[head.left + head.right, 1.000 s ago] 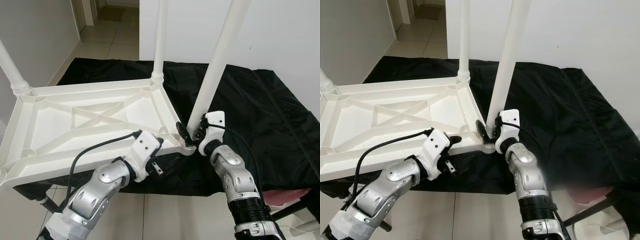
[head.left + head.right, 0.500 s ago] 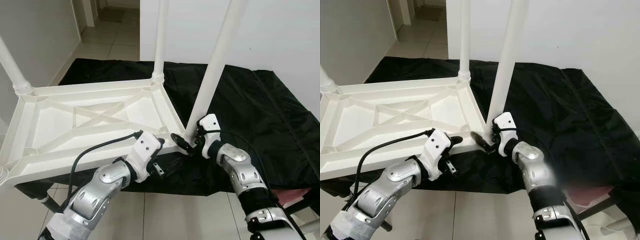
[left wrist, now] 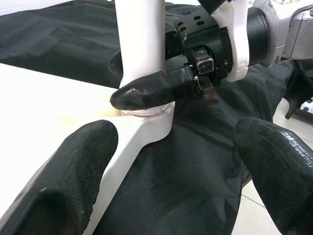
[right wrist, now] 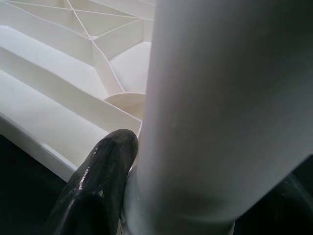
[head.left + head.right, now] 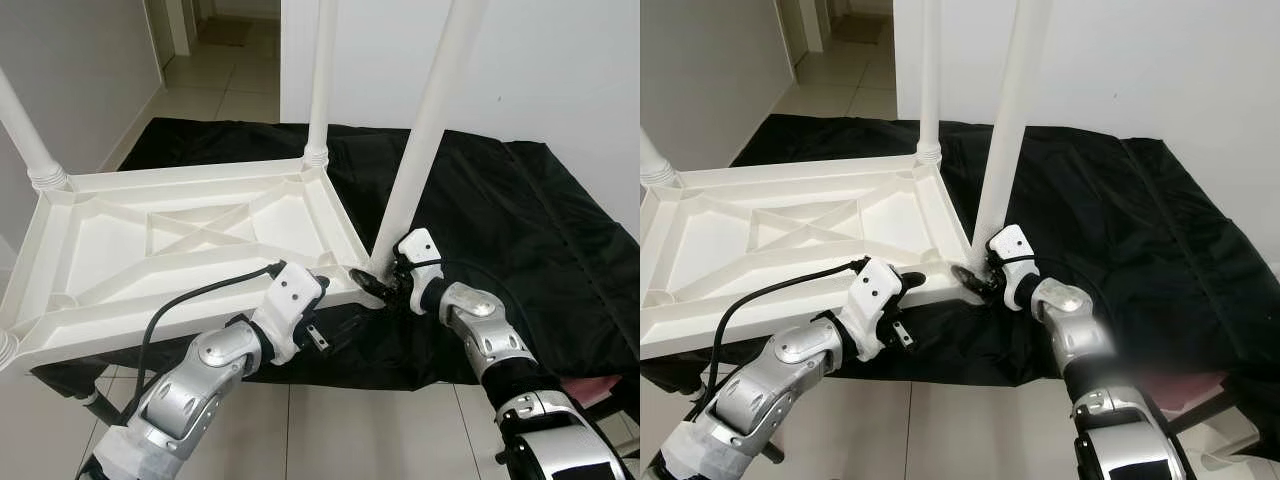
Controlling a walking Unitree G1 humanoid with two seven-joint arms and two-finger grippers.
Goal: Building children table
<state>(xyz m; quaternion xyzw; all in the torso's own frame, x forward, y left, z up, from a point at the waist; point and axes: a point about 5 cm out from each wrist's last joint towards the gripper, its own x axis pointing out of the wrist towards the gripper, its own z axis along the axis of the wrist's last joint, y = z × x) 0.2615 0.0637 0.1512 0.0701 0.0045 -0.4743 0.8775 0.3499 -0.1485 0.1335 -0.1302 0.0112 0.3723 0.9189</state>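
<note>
A white plastic children's table [image 5: 180, 235] lies upside down on a surface under a black cloth [image 5: 520, 220]. Two legs stand in its far corners. A third white leg [image 5: 425, 130] rises from the near right corner socket [image 3: 146, 115]. My right gripper [image 5: 385, 283] is shut on this leg's base; one black finger [image 4: 98, 171] presses against it. My left gripper [image 3: 171, 166] is open at the table's front rim, just left of that corner, its fingers [image 3: 73, 166] astride the rim.
A white wall [image 5: 560, 60] stands behind the cloth-covered surface. Tiled floor [image 5: 210, 90] runs back into a hallway at the far left and lies below the front edge. Something pink [image 5: 600, 385] sits low on the right.
My right forearm has swung outward to the right and the gripper has turned around the leg's base, its finger now lying flatter. The left arm has stayed put.
</note>
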